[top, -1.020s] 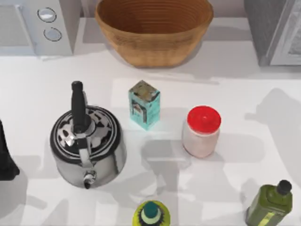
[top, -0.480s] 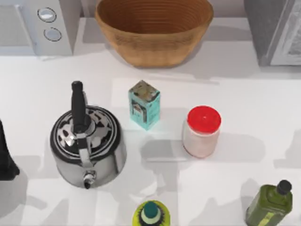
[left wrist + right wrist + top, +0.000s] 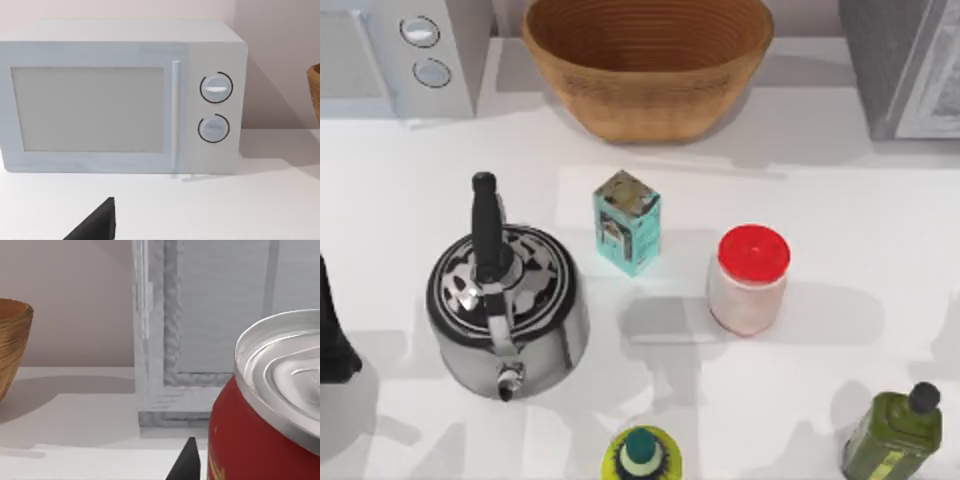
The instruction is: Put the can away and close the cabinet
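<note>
The can [image 3: 265,405] is tilted at the right wrist view's lower right, cabinet [image 3: 210,330] beyond; right gripper's grip can't be told.

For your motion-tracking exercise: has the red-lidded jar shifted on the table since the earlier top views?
No. The jar stays right of the teal box, same gap.

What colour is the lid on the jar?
The jar's lid is bright red, over a whitish body. It shows best in the top view.
</note>
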{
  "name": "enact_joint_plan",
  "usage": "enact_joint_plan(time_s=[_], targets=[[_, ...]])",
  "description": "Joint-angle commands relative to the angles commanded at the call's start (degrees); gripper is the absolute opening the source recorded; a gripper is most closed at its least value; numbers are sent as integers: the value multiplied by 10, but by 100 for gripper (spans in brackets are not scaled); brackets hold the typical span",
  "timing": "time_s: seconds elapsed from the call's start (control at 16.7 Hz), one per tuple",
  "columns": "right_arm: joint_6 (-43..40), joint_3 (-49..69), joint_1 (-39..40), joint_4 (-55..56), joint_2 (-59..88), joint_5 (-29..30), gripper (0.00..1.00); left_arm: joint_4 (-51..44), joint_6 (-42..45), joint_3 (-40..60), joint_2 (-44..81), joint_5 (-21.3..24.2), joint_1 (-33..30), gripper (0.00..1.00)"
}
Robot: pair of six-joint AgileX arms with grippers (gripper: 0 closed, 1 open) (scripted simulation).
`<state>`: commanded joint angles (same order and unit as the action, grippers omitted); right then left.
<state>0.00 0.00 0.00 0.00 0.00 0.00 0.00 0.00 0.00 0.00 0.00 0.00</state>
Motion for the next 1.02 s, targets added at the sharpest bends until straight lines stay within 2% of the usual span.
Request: enact_joint_plan(time_s=[0.24,0.42,0.6,1.02], targets=[[2,19,5,-4,18,2,0,0,0,0,0,0,0,100],[5,91,16,-23,79,10,0,0,0,0,0,0,0,100],[7,217,30,-51,176,24,0,0,0,0,0,0,0,100],[10,607,70,-138,450,62,0,0,0,0,0,0,0,100]])
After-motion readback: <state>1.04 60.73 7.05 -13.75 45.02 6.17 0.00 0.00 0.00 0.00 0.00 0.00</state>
